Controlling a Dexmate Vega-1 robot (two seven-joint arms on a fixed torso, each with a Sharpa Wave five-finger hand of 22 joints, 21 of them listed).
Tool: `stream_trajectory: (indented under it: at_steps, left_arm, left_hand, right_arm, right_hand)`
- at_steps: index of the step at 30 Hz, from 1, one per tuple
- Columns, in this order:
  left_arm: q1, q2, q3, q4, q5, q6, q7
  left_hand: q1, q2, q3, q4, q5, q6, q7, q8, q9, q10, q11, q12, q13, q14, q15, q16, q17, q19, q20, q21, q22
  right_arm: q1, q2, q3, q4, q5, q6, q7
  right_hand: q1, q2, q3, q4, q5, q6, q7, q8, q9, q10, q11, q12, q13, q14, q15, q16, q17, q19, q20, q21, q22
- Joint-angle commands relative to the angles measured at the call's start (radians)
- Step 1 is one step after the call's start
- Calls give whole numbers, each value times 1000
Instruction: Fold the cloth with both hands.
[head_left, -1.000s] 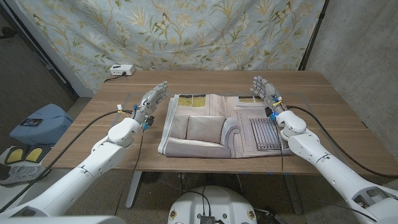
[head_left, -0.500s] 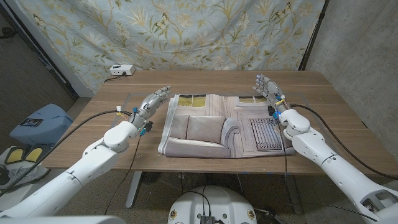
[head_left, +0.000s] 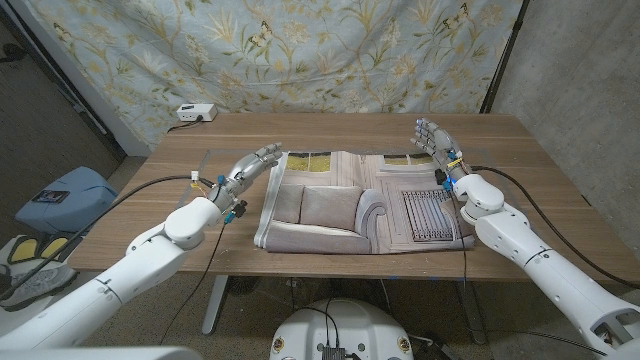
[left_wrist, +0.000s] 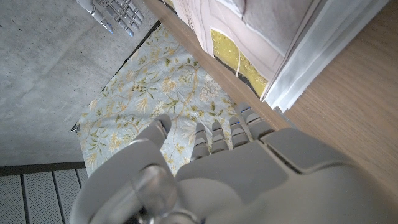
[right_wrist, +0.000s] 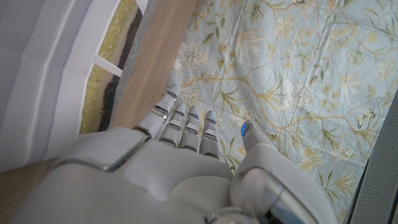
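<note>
With both my left hand (head_left: 250, 166) and right hand (head_left: 434, 140) released beside the printed cloth (head_left: 350, 200), uneven grasps on its far corners could skew the fold.

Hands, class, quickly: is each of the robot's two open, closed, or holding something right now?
Left hand: open, holding nothing, beside the cloth's left edge.
Right hand: open, holding nothing, at the cloth's far right corner.
</note>
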Motion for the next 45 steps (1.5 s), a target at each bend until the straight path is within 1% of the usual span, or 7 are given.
stream_trajectory:
  at_steps: [1, 11, 17, 24, 30, 37, 45]
  left_arm:
    - [42, 41, -12, -54, 42, 10, 4]
    - [64, 70, -22, -79, 98, 17, 20]
    - [37, 80, -6, -72, 179, 31, 31]
    - [14, 108, 8, -80, 225, 62, 4]
    - [-9, 153, 27, -95, 282, 79, -41]
    - [-29, 215, 40, -140, 314, 136, -113]
    - [-28, 269, 36, -170, 319, 168, -160]
  left_hand:
    - [14, -2, 4, -7, 5, 1, -4, 0, 3, -3, -4, -2, 4, -6, 5, 1, 2, -3, -1, -3, 5]
    - [15, -3, 0, -10, 5, 1, -5, 0, 3, -3, -6, -2, 4, -6, 3, 2, 3, -4, -3, -4, 5]
    - [16, -2, -2, -11, 5, 2, -10, 0, 3, -5, -11, -3, 4, -8, 2, 2, 3, -5, -3, -4, 5]
    - [11, -2, -17, -10, 3, -20, -28, -6, 3, -37, -30, -14, 3, -45, 12, -5, 5, -46, 4, -17, 5]
    - [8, -3, -26, -10, 3, -39, -37, -9, 2, -59, -34, -19, 3, -72, 3, -7, 5, -72, -2, -23, 5]
    - [-9, 1, -48, 2, 1, -101, -51, -15, 1, -119, -49, -27, 1, -145, -6, -11, 5, -150, -15, -35, 4]
    - [-16, 1, -54, 6, 1, -115, -45, -13, 0, -137, -56, -27, 0, -162, -8, -8, 5, -177, -16, -35, 3]
  right_arm:
    - [10, -23, 5, -18, -22, -32, -20]
    - [11, -43, 8, -34, -42, -60, -40]
    - [9, -49, 10, -39, -44, -67, -43]
    - [4, -66, 13, -58, -52, -89, -50]
    - [-1, -75, 18, -58, -51, -90, -47]
    - [-4, -93, 23, -67, -60, -103, -50]
    - [-5, -124, 22, -94, -81, -148, -65]
  right_hand:
    - [10, -4, -1, -6, 4, 1, 2, 1, 2, 2, 6, 1, 5, -2, 9, 7, 2, -4, 5, 2, 3]
    - [10, -7, -2, -8, 4, -3, 3, -1, 2, -2, 8, 0, 5, -9, 13, 4, 2, -8, 7, 1, 3]
    - [11, -7, -3, -10, 4, -3, 4, -1, 2, -3, 7, -1, 5, -10, 14, 4, 1, -10, 8, 0, 3]
    - [10, -8, -4, -10, 4, -4, 3, -2, 2, -4, 8, -1, 5, -12, 17, 3, 1, -12, 8, 0, 3]
    - [10, -8, -4, -11, 4, -4, 2, -1, 2, -5, 7, -1, 5, -14, 19, 3, 1, -14, 7, 0, 3]
    - [7, -8, -6, -10, 4, -6, 1, -2, 2, -7, 7, -2, 5, -18, 16, 2, 2, -17, 7, -1, 3]
    - [3, -9, -10, -8, 4, -15, 0, -5, 2, -13, 5, -3, 5, -24, 17, 1, 2, -21, 7, -1, 2]
